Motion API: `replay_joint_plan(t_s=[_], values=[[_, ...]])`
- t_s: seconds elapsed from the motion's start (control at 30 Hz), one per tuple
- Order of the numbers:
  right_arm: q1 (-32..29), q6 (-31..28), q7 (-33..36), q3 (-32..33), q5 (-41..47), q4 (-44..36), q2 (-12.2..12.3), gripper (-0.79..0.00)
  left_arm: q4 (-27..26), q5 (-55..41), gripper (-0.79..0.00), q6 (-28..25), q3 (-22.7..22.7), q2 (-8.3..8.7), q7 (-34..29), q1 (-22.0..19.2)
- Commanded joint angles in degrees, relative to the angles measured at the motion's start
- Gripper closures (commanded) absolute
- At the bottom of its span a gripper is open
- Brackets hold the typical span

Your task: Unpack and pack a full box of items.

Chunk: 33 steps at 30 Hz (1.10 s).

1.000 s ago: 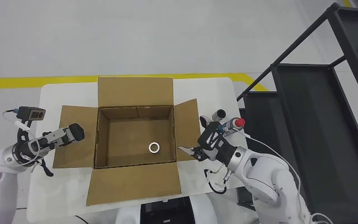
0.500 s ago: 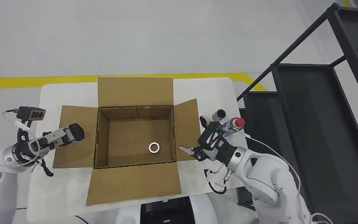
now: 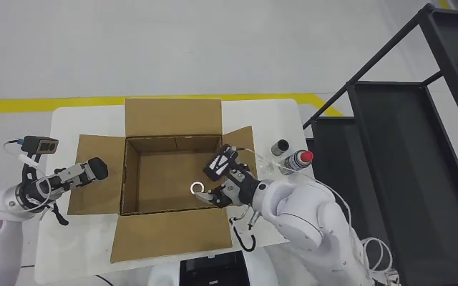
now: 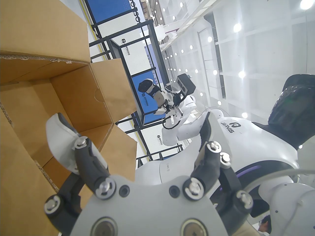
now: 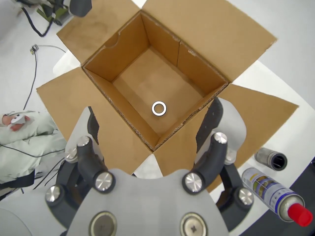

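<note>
Your one corrugated cardboard box [image 3: 132, 187] has all four flaps folded out, and a single small white ring [image 3: 197, 189] lies on its flat brown floor toward 4 o'clock. Your right gripper [image 5: 152, 114] hangs wide open and empty above that corner, with the ring framed between its spread fingers. Your left gripper [image 4: 131, 126], also open and empty, sits at the box's 9 o'clock. At 3 o'clock lie one glossy red-capped spray can [image 3: 297, 161] and one dull metal cylinder [image 3: 280, 148].
</note>
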Motion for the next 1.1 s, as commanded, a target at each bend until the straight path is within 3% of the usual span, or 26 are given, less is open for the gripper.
replay_joint_plan(t_s=[0.0,0.2,0.43,1.07], values=[[3.33,3.35,2.06,-3.87,0.55,3.32,-0.54,-0.785,0.00,0.00,-0.785,0.00,0.00,0.00,0.00,0.00],[11.80,11.62,3.30,-9.76,-0.07,12.99,-2.27,-0.785,0.00,0.00,-0.785,0.00,0.00,0.00,0.00,0.00],[17.34,19.55,2.36,-10.34,4.13,21.81,-3.78,-0.785,0.00,0.00,-0.785,0.00,0.00,0.00,0.00,0.00],[17.34,19.55,2.36,-10.34,4.13,21.81,-3.78,-0.785,0.00,0.00,-0.785,0.00,0.00,0.00,0.00,0.00]])
